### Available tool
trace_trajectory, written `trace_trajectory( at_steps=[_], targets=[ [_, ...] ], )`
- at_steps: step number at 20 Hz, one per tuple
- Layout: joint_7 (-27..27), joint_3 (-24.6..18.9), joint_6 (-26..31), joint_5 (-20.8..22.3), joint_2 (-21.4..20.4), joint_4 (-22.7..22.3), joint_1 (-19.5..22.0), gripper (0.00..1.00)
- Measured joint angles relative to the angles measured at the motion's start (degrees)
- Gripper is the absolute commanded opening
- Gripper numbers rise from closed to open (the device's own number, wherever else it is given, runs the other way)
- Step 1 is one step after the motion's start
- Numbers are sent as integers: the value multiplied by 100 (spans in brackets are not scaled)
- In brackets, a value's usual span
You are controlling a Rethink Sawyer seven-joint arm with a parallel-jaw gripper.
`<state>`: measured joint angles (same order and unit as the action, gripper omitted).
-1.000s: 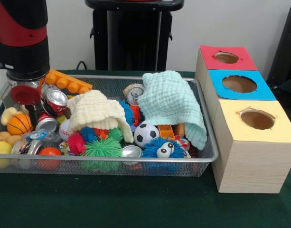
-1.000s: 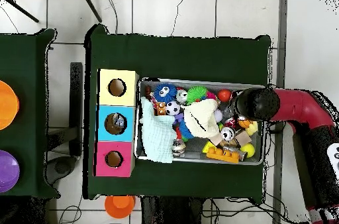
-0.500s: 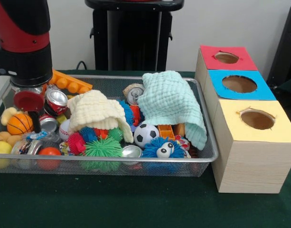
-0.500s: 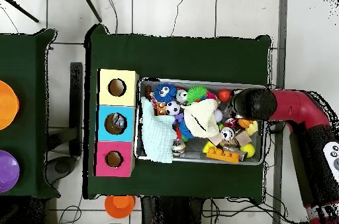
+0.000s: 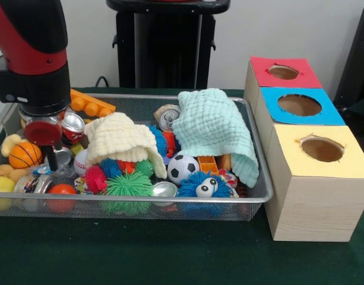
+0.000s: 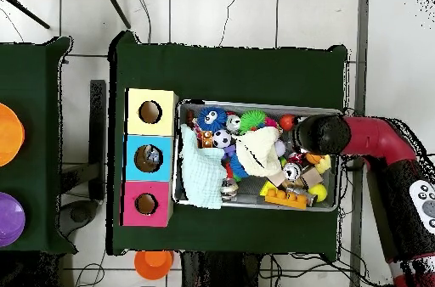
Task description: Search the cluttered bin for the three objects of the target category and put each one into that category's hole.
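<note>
Wire mesh bin (image 5: 253, 196) on green table (image 5: 170, 255), crowded with toys, balls and cans.
Gripper (image 5: 50, 160) lowered into left end of bin, among crushed cans (image 5: 58, 155) and just right of orange basketball (image 5: 24, 154); jaw state impossible to tell, tips hidden in clutter.
Red can (image 5: 71, 127) just behind gripper, beside orange brick (image 5: 89, 104).
Cream cloth (image 5: 119, 139) heaped at centre-left; mint cloth (image 5: 220, 130) draped over right end.
Silver can (image 5: 167, 117) between cloths, toward far side.
Soccer ball (image 5: 183, 168), green spiky ball (image 5: 128, 185) and blue furry toy (image 5: 199, 185) along near wall.
Three wooden boxes right of bin: yellow hole (image 5: 322, 149) nearest, blue hole (image 5: 299, 105) in middle, red hole (image 5: 283, 72) farthest.
</note>
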<state>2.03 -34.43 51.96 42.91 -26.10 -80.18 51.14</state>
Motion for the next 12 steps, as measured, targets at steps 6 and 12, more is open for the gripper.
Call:
trace_trajectory(
  at_steps=[6,12],
  targets=[
    [0,0,-59,29,107,14,1,100],
    [0,0,-109,80,187,17,0,100]
  ],
)
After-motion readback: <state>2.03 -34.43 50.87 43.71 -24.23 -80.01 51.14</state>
